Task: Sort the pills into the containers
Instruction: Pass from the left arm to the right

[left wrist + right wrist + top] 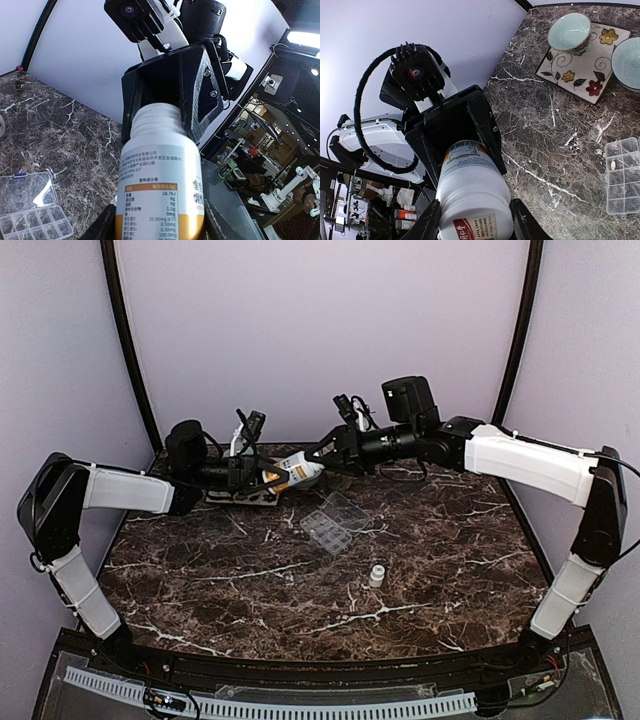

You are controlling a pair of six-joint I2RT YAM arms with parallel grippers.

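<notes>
A white pill bottle (297,472) with an orange-banded label (160,170) hangs on its side above the back of the table, held between both arms. My left gripper (275,478) is shut on its body (465,155). My right gripper (318,462) faces it, its fingers (427,222) lying against both sides of the white cap end (477,210). The containers, a clear compartment box (335,523) with its lid folded open, lie on the marble below and to the right. One small pill (613,164) shows in a compartment.
Two pale green bowls (569,31) (627,62) rest on a flowered mat (580,70) at the back left, under the left arm. A small white cap-like piece (377,576) stands on the dark marble in front of the box. Purple walls close in the back and sides.
</notes>
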